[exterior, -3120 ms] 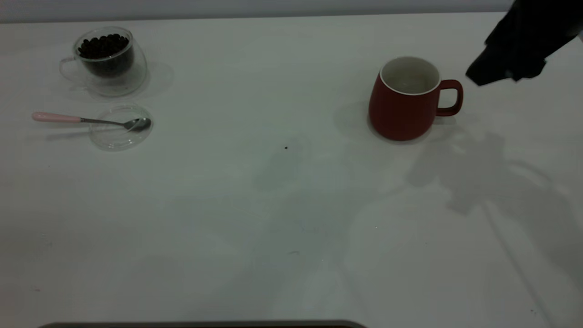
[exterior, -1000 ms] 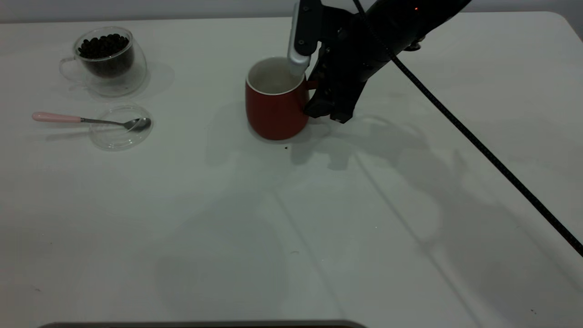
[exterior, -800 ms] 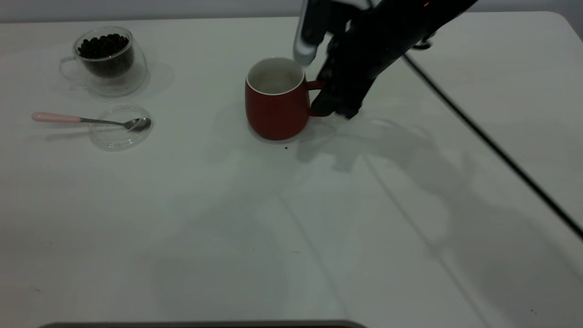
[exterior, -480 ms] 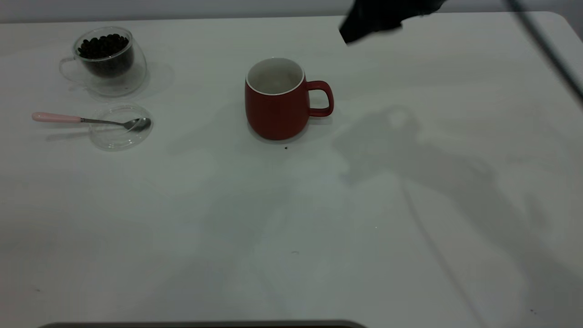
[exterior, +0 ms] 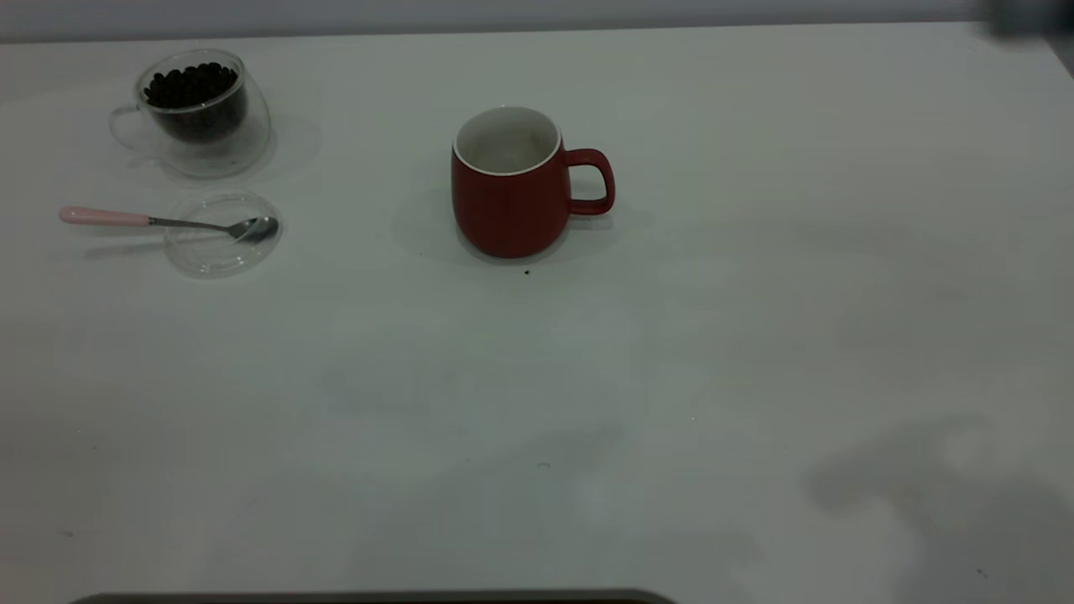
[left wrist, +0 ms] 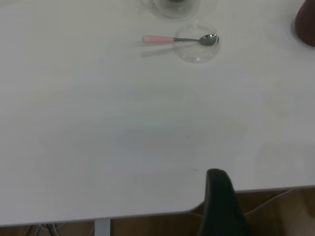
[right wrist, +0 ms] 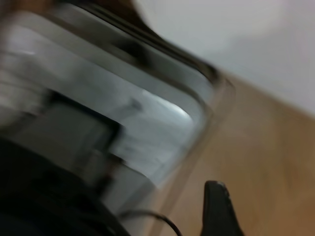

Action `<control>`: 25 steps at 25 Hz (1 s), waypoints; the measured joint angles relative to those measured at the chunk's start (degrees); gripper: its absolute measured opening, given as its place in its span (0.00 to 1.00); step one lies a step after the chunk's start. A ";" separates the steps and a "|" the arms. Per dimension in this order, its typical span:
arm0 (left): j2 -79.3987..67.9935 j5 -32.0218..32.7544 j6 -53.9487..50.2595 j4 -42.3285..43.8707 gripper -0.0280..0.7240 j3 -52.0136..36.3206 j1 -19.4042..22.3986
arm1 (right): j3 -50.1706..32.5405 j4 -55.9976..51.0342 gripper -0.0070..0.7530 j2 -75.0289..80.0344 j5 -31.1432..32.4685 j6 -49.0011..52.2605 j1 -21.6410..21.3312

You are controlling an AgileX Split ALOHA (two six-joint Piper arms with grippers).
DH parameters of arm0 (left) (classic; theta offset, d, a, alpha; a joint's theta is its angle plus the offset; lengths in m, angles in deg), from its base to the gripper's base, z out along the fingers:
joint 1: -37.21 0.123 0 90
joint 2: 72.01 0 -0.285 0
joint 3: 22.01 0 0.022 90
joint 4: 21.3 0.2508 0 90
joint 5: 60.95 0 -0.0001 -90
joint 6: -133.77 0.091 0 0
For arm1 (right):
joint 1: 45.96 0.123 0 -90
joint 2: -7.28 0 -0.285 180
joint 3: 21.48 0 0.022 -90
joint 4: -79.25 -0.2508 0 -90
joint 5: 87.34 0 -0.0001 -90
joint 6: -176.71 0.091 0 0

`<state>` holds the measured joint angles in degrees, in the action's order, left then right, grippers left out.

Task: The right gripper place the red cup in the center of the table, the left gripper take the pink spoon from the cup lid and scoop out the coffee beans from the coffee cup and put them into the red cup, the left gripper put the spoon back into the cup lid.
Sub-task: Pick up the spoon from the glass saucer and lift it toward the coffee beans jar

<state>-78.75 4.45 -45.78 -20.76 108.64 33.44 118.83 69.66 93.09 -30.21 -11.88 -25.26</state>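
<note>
exterior view shows our red cup [exterior: 510,184] standing upright near the middle of the surface [exterior: 587,377], handle to the right. at far left the pink spoon [exterior: 159,221] lies with its bowl on the clear cup lid [exterior: 220,247], handle jutting left; the coffee cup [exterior: 197,109] of beans sits just beyond. we judge the spoon light, stiff and slim, best pinched on its matte pink handle; the glass looks fragile. only one finger of each gripper shows, so we cannot tell their state.

Black, rounded fingers [left wrist: 221,201]; thin dark cable [right wrist: 147,216].
</note>
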 joint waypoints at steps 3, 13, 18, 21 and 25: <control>0.00 0.00 0.00 0.00 0.72 0.00 0.00 | -4.92 8.12 0.68 -10.44 3.92 8.60 -0.57; 0.00 0.00 0.00 0.00 0.72 0.00 0.00 | -10.52 12.26 0.68 -46.91 5.10 10.64 -12.23; 0.00 0.00 0.00 0.00 0.72 0.00 0.00 | -10.52 14.40 0.68 -59.27 6.00 12.34 -12.42; 0.00 0.00 0.00 0.00 0.72 0.00 0.00 | -10.52 15.23 0.68 -64.51 6.48 13.02 -13.80; 0.00 0.00 0.00 0.00 0.72 0.00 0.00 | -10.52 15.23 0.68 -71.21 6.87 13.15 -17.50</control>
<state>-78.75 4.45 -45.78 -20.76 108.64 33.44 108.31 84.89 21.89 -23.34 1.26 -42.76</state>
